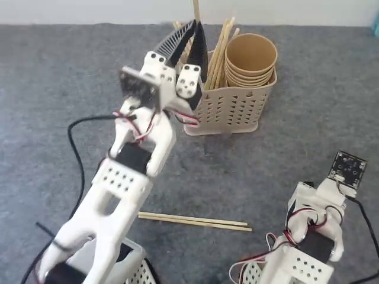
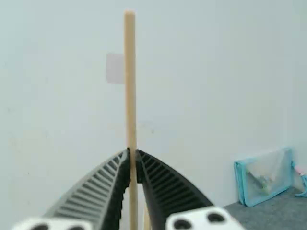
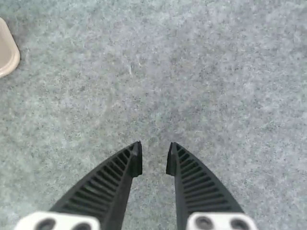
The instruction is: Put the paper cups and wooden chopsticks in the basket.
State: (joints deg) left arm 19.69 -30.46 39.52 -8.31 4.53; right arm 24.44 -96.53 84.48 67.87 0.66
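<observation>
The left gripper (image 1: 192, 25) pinches an upright wooden chopstick (image 2: 129, 72) over the basket (image 1: 231, 112) of paper cups (image 1: 251, 56), its lower end hidden behind the jaws. Two more chopsticks (image 1: 195, 220) lie on the carpet (image 1: 284, 154). The right gripper (image 3: 154, 158) has its jaws slightly apart.

One basket (image 1: 237, 109), two loose chopsticks (image 1: 195, 220)

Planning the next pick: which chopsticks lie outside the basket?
The pair lying flat on the table; others stand in the basket, one upright in the left end effector.
</observation>
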